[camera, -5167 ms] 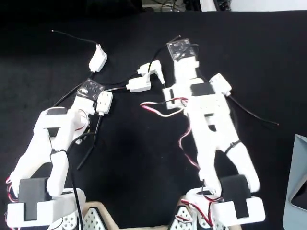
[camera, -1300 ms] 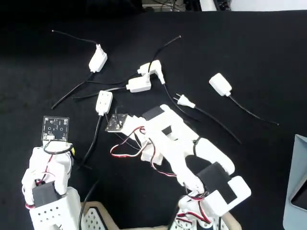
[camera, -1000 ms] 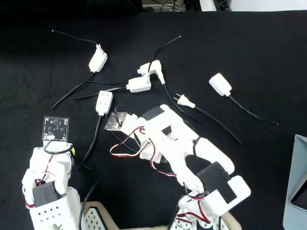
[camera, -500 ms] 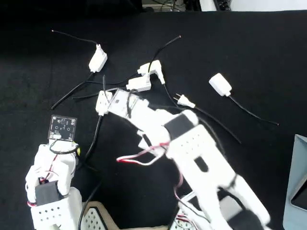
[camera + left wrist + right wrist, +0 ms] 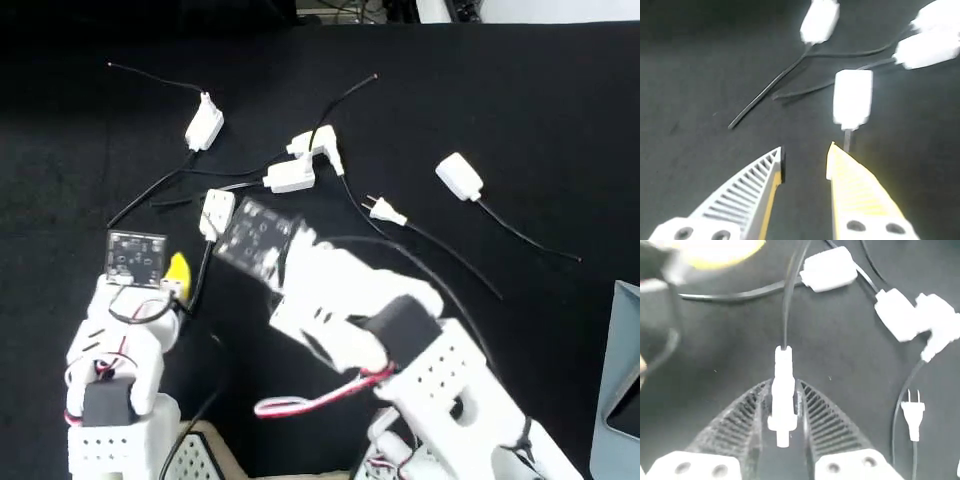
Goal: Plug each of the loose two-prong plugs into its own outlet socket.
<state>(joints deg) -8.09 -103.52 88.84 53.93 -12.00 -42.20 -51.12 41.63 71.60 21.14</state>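
A white plug (image 5: 783, 371) is pinched between the jaws of the right gripper (image 5: 783, 385). The left gripper (image 5: 805, 149) is held spread, with a white socket (image 5: 853, 97) just beyond its tips.

Your black table (image 5: 560, 90) holds a loose two-prong plug (image 5: 384, 210). Right of that plug lies a white socket block (image 5: 459, 177); left of it, two touching white pieces (image 5: 290, 177), then another block (image 5: 216, 212).

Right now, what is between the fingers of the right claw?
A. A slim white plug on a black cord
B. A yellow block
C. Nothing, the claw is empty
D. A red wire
A: in the right wrist view the right claw is shut on a white plug, and a black cord runs away from the plug's far end.
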